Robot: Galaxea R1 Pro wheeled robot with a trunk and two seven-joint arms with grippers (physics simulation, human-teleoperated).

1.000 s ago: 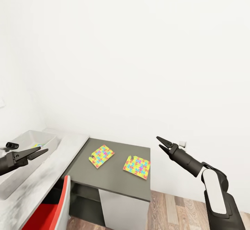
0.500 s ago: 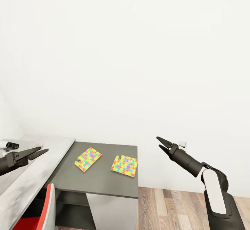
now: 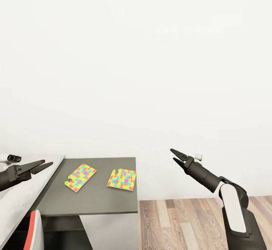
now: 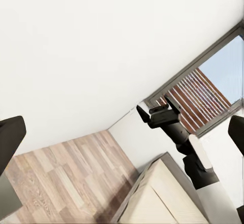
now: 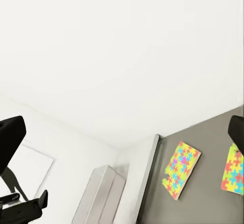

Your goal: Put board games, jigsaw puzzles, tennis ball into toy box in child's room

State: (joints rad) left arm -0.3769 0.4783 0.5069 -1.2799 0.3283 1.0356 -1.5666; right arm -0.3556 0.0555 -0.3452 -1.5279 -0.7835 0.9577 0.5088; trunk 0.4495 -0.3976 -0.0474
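Scene: a white-walled room with a wood-plank floor, seen from the robot's head.
Table: the dark grey section fills the head view toward 7 o'clock, joined at 9 o'clock to the light grey top.
Jigsaw puzzles: two multicoloured sheets lie flat on the dark grey section, side by side and apart. The left puzzle is turned at an angle; the right puzzle sits near the section's right edge. From the right wrist camera both appear again, one whole, the other partly hidden behind a fingertip.
Toy box: a light grey tub stands on the light top, beyond the dark section, seen from the right wrist camera.
Left gripper: at 9 o'clock above the light top, jaws spread, nothing between them.
Right gripper: at 4 o'clock over the floor, well apart from the puzzles, jaws parted and empty; it also appears in the left wrist view.
Chair: a red seat with a pale edge at 7 o'clock, tucked by the table.
Background: a dark-framed window and a cream bed corner, from the left wrist camera.
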